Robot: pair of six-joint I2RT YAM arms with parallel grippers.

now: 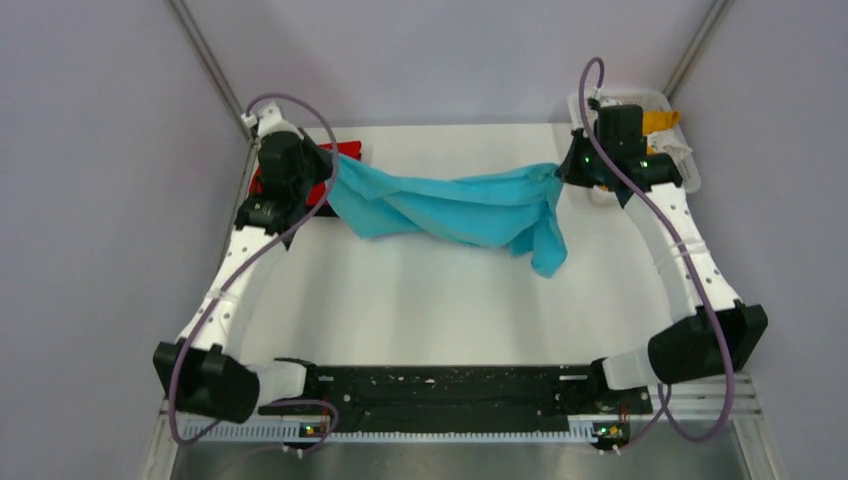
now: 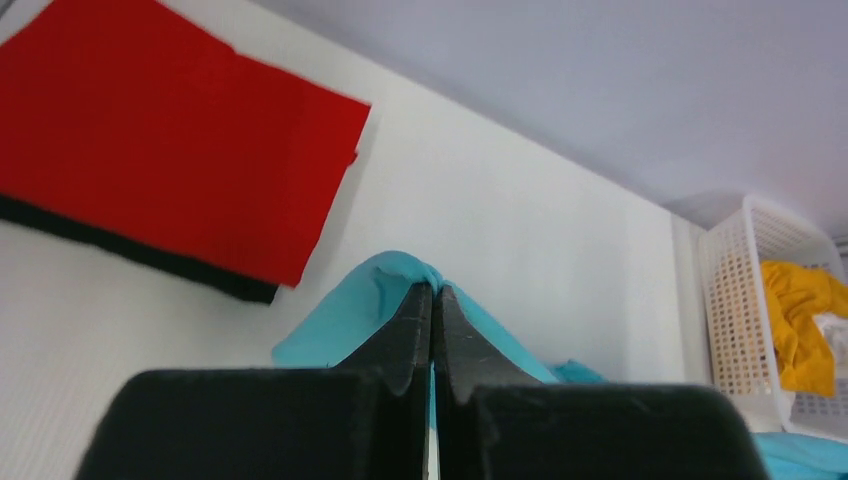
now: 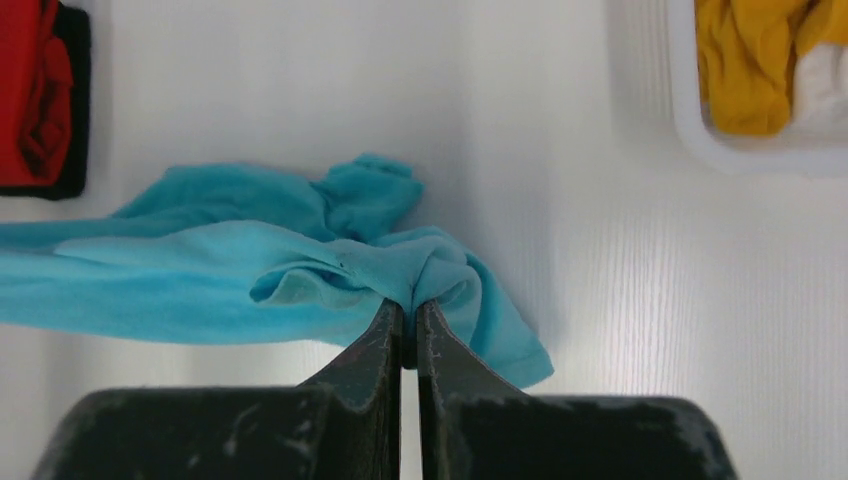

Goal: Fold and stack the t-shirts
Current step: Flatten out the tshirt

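Note:
A turquoise t-shirt (image 1: 450, 208) hangs stretched between my two grippers above the far part of the table, one end drooping at the right (image 1: 548, 250). My left gripper (image 1: 328, 172) is shut on its left end (image 2: 385, 290). My right gripper (image 1: 562, 170) is shut on its right end (image 3: 400, 265). A folded red shirt (image 2: 170, 140) lies on a black one (image 2: 140, 255) at the far left; in the top view the pair (image 1: 345, 152) is mostly hidden by my left arm. An orange shirt (image 3: 750, 60) and a white one (image 3: 825, 90) lie in the basket.
A white mesh basket (image 1: 685, 165) stands at the far right corner, behind my right arm. It also shows in the left wrist view (image 2: 740, 300). Grey walls close in the table (image 1: 440, 310) on three sides.

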